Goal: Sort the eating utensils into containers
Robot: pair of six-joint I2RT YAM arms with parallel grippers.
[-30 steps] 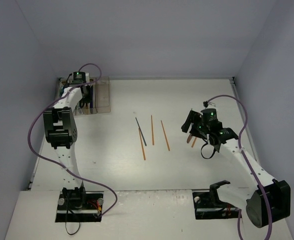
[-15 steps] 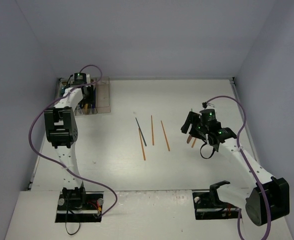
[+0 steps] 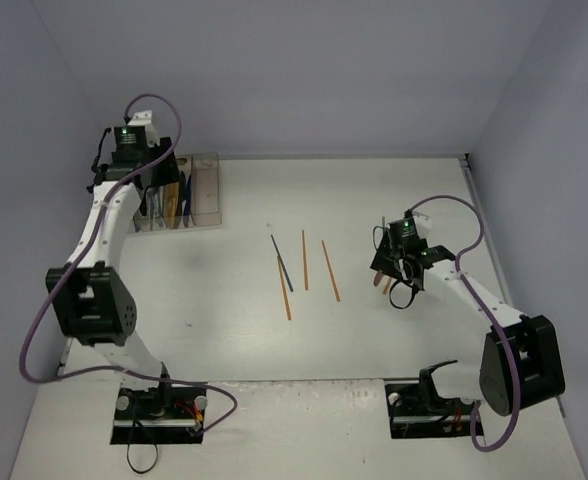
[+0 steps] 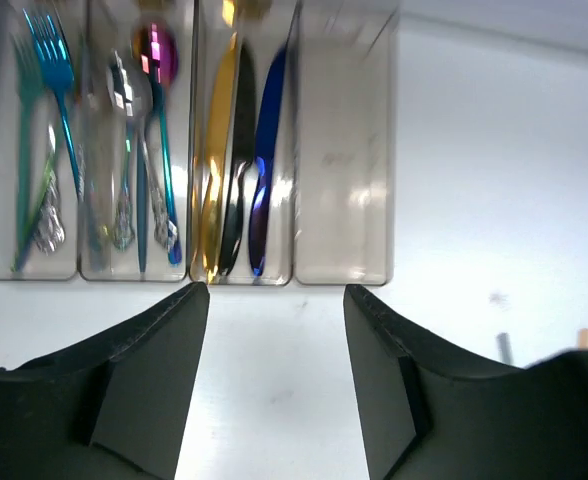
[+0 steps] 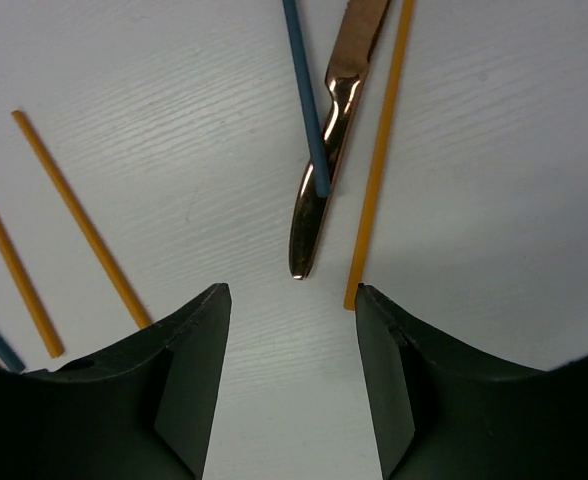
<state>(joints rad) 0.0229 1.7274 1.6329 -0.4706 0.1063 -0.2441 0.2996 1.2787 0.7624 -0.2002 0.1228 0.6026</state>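
Observation:
The containers (image 3: 207,192) are four clear bins in a row at the back left. In the left wrist view, teal and blue forks (image 4: 44,120) fill the first bin, spoons (image 4: 139,150) the second, gold, black and blue knives (image 4: 239,150) the third; the fourth bin (image 4: 344,200) is empty. My left gripper (image 4: 276,291) is open and empty just in front of the bins. My right gripper (image 5: 291,292) is open and empty, just short of the tip of a copper knife (image 5: 329,150), which lies on the table with a blue stick (image 5: 306,95) across it and an orange stick (image 5: 379,150) beside it.
Three orange sticks (image 3: 284,288) (image 3: 305,260) (image 3: 331,270) and a blue stick (image 3: 281,262) lie loose at mid-table, left of my right gripper (image 3: 399,282). The enclosure's walls close the table at the back and sides.

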